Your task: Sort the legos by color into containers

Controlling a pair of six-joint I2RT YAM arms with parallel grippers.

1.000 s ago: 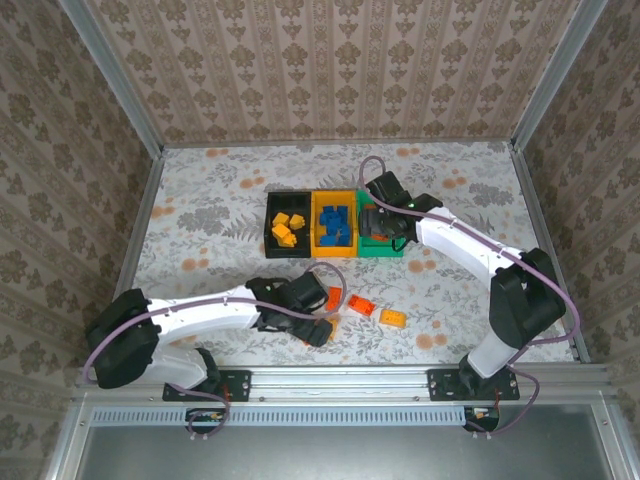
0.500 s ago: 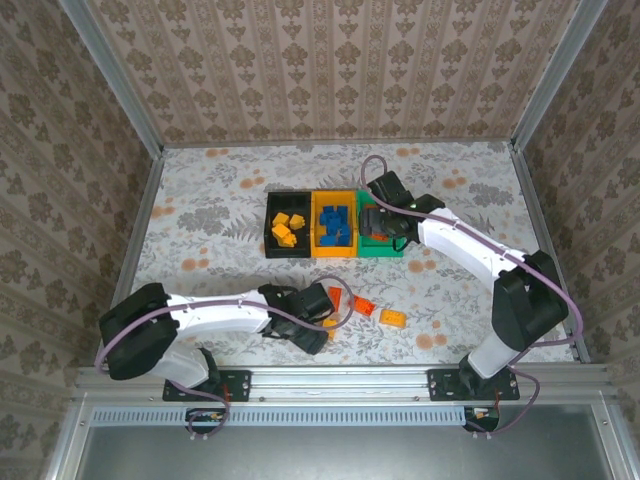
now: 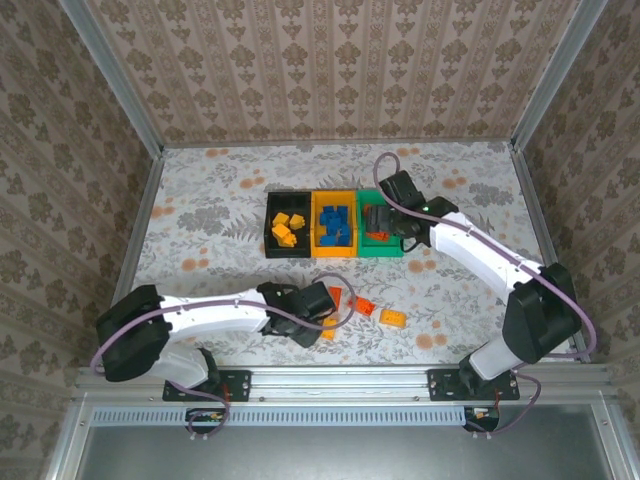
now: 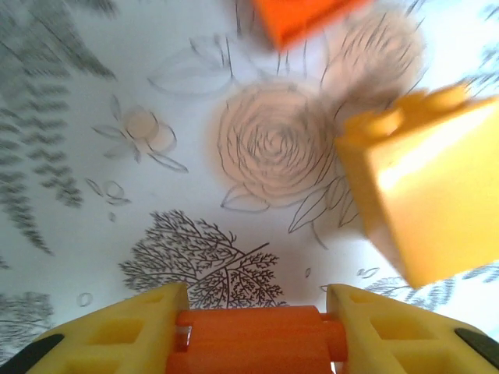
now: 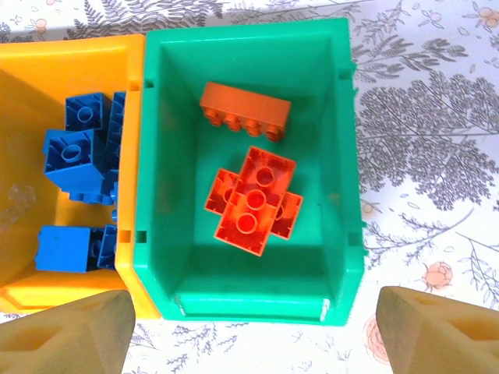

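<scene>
The orange-red brick (image 4: 249, 347) is sitting clamped between the jaws of the left gripper (image 4: 256, 313), which were standing wide a second ago. A yellow brick (image 4: 425, 191) is lying just ahead and to its right, with another orange brick (image 4: 300, 15) beyond. The right gripper (image 5: 249, 315) is hovering open above the green bin (image 5: 345, 156).

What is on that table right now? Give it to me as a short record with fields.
black bin: yellow bricks
yellow bin: blue bricks
green bin: orange bricks
unsorted on the table: at least a stray orange brick and a stray yellow brick
left gripper: low over the table, closed on a small orange brick
right gripper: open, empty, above the green bin
</scene>
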